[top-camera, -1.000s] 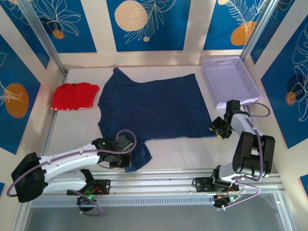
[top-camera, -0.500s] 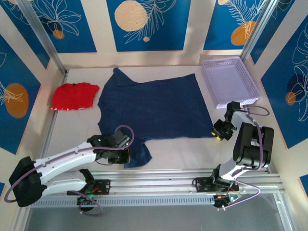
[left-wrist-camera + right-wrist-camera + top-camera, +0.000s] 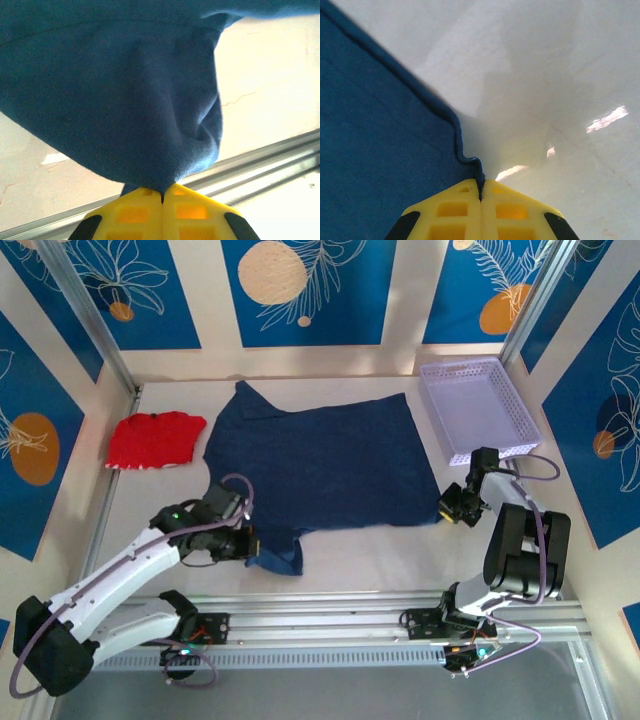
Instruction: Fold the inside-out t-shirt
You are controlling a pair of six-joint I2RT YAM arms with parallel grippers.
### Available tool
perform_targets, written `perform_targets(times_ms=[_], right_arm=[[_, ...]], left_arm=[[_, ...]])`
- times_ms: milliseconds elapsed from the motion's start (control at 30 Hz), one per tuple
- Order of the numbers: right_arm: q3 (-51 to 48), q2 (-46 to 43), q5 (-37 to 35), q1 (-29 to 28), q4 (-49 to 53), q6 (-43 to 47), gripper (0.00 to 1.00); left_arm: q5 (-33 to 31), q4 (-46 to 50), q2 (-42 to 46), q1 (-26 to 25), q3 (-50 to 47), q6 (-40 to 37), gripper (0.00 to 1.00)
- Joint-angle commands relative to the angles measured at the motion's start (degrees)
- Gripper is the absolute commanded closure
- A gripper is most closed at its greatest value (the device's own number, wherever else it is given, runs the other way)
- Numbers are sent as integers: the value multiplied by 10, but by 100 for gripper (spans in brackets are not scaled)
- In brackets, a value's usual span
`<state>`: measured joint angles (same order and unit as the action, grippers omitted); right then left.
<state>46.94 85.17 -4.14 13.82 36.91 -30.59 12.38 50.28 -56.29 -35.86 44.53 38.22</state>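
Note:
The inside-out t-shirt is dark navy and lies spread over the middle of the table. My left gripper is shut on its near-left sleeve, which hangs bunched from the yellow fingers; the cloth droops above the table and the near rail. My right gripper is shut on the shirt's near-right corner. In the right wrist view the hem curls into the closed fingers, with the navy cloth flat on the left.
A bright red garment lies at the far left of the table. A lilac mesh basket stands at the far right, just beyond the right gripper. Metal rails run along the near edge.
The right gripper has shut on the shirt's near-right corner. The left arm has pulled the held sleeve leftward and a little away from the near edge.

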Motion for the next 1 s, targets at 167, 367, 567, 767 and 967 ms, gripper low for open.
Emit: perform_targets(times_ms=[167, 367, 567, 767, 967], right_arm=[[46, -14, 36, -7, 12, 7, 100], [91, 17, 41, -16, 17, 14, 100], [152, 58, 22, -34, 30, 31, 100], [204, 103, 6, -56, 37, 42, 100], [243, 135, -10, -72, 40, 49, 100]], left_arm=[[73, 70, -30, 108, 107, -109, 100], [101, 66, -92, 179, 182, -155, 100], [113, 60, -151, 237, 243, -179, 100], [116, 52, -208, 266, 291, -189, 100], [120, 45, -262, 293, 336, -196, 100]])
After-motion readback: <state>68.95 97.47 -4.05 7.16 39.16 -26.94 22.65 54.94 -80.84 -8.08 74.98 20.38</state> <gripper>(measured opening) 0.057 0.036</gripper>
